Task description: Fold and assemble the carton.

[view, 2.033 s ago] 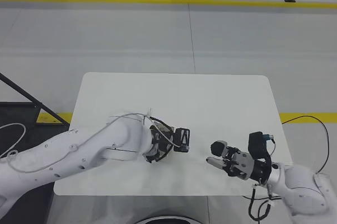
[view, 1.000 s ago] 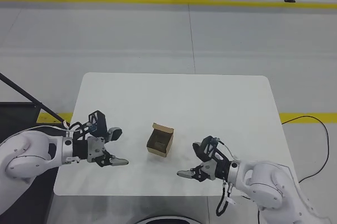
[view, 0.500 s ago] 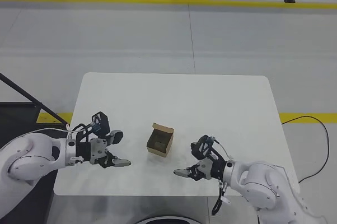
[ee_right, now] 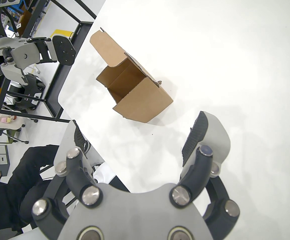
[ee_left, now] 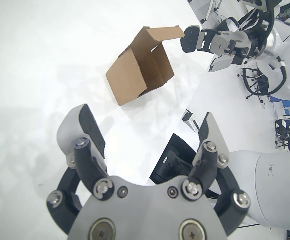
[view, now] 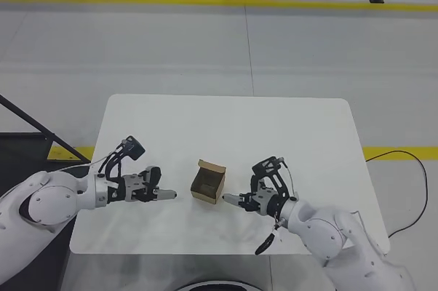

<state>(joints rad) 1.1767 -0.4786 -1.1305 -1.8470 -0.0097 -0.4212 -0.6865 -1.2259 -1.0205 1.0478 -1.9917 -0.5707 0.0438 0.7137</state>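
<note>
Here the carton (view: 208,182) sits on the white table (view: 277,124), about midway across and in the half nearer the robot. It is a small brown cardboard box standing upright with its top open, so the bare inside shows. One flap (view: 212,166) on its far side stands raised above the opening, and the other top flaps are not closed over it.

The left gripper (view: 165,194) is well above the table to the left of the carton, pointing toward it across a strip of bare table. Its fingers are spread wide and hold nothing. In the left wrist view the two dark-padded fingers (ee_left: 91,126) frame bare table (ee_left: 34,26), with the carton (ee_left: 137,76) beyond them and untouched.

The right gripper (view: 233,198) is on the other side, just beside the carton's near right corner and pointing in at it. It too is wide open and empty. In the right wrist view its gripper (ee_right: 138,126) has the carton (ee_right: 140,93) close ahead of the fingers, with a narrow band of table (ee_right: 210,38) between them. The raised flap (ee_right: 105,48) is on the side away from it, and the left gripper (ee_right: 62,49) shows farther off. Seen from the left wrist, the right gripper (ee_left: 188,38) faces the carton from the opposite side.
</note>
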